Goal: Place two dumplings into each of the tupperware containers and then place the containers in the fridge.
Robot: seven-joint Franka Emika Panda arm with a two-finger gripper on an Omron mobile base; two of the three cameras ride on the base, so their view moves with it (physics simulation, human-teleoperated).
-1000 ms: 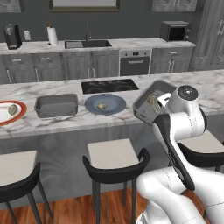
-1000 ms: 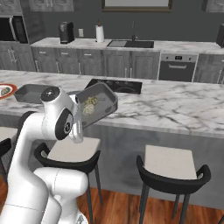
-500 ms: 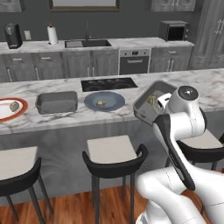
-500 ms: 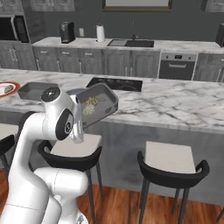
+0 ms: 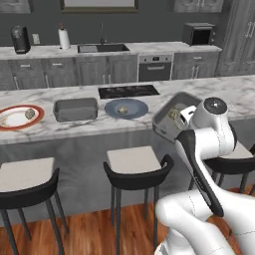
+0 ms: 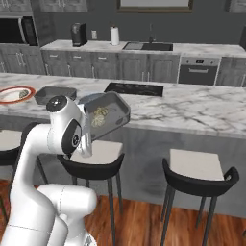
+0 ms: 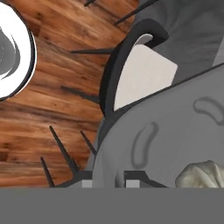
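1. The held tupperware container (image 5: 172,117) hung tilted past the counter (image 5: 74,129) edge, above the stools (image 5: 134,164), with open floor below.
2. The arm rose bent, its claw (image 7: 120,177) shut on that container's rim (fingertips barely visible in the hand view).
3. Two dumplings (image 6: 99,116) lay inside it; a second container (image 5: 75,109) sat on the counter, between a red-rimmed plate (image 5: 12,124) and a blue plate (image 5: 112,110), each holding one dumpling.

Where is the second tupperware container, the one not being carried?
In the left base view, the tupperware container sits on the marble counter between the red-rimmed plate and blue-grey plate.
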